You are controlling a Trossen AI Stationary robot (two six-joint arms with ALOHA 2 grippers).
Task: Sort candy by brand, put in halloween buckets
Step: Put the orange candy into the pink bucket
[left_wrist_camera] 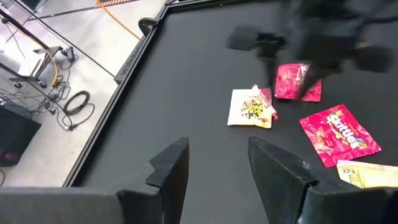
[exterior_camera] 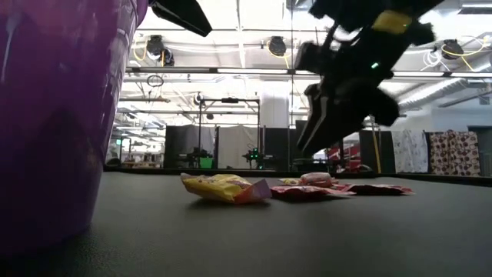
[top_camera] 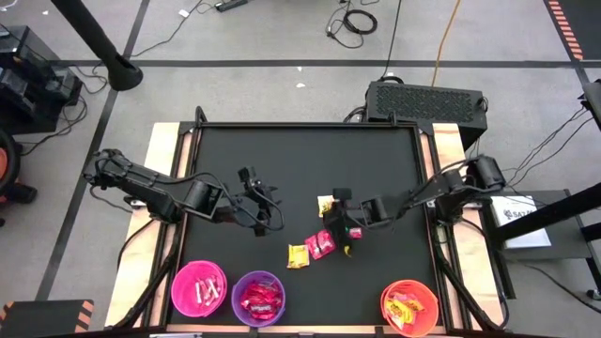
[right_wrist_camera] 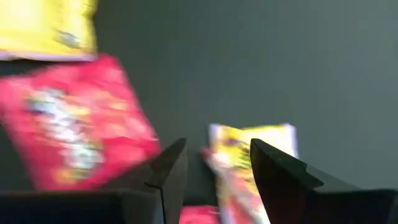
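Several candy packets lie flat on the black table [top_camera: 282, 160]: a yellow one [top_camera: 298, 255], a red one [top_camera: 321, 244], a white-yellow one [top_camera: 326, 204] and a small red one [top_camera: 355, 232]. My right gripper [top_camera: 336, 223] hangs open just above them. In its wrist view a yellow-white packet [right_wrist_camera: 249, 149] lies on the table beyond the gap between its fingers, with a red packet [right_wrist_camera: 74, 130] beside it. My left gripper [top_camera: 258, 205] waits open above the table left of the candy, with nothing between its fingers [left_wrist_camera: 174, 168]. The pink [top_camera: 199, 288], purple [top_camera: 258, 297] and orange [top_camera: 410, 306] buckets stand along the near edge.
All three buckets hold candy. In the low view the purple bucket [exterior_camera: 46, 115] fills the left side, and the packets [exterior_camera: 223, 187] lie flat behind it under my right gripper [exterior_camera: 311, 138]. The far half of the table is bare mat. A raised frame [top_camera: 197, 141] rims the table.
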